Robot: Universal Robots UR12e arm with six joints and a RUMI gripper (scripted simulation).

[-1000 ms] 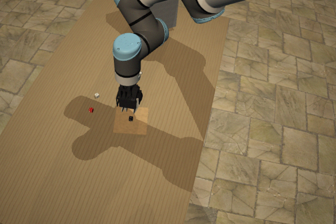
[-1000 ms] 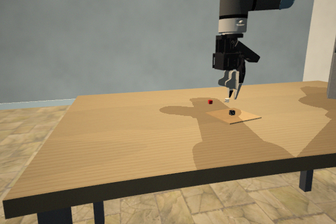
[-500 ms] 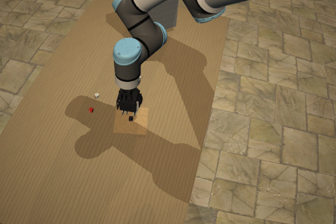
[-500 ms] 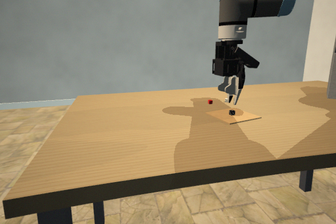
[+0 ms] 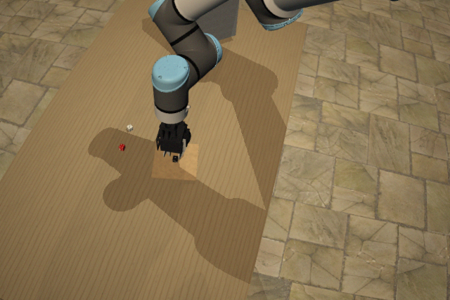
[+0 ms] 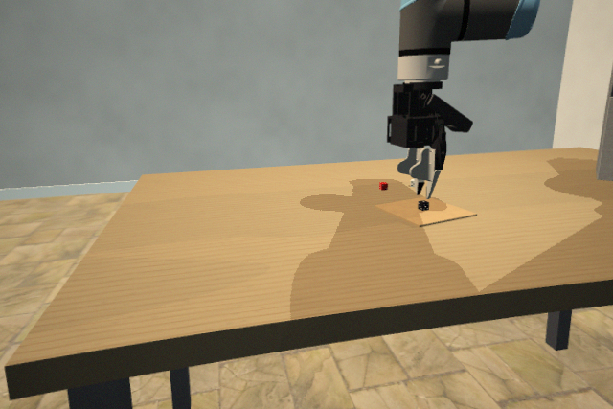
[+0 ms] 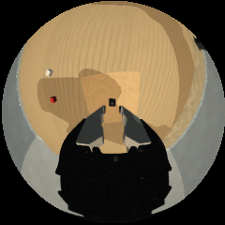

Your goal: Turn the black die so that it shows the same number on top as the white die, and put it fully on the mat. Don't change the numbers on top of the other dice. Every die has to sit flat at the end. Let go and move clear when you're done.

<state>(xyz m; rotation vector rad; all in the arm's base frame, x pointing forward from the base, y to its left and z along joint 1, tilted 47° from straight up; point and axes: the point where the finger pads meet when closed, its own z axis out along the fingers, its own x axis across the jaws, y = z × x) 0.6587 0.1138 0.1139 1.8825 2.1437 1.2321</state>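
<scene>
The black die (image 5: 175,159) sits flat on the light tan mat (image 5: 176,166), near its middle. It also shows in the exterior view (image 6: 423,205) and in the wrist view (image 7: 112,101). My gripper (image 5: 169,152) hangs pointing down just above the die, a little to its far side, not touching it. Its fingers stand a narrow gap apart with nothing between them; the mat shows through the gap. The white die (image 5: 129,128) lies off the mat to the left, and it shows small in the wrist view (image 7: 49,72). I cannot read the numbers on top.
A red die (image 5: 122,147) lies on the table left of the mat, also in the exterior view (image 6: 382,185) and the wrist view (image 7: 52,99). The arm's shadow covers most of the mat. The table's right edge is past the mat.
</scene>
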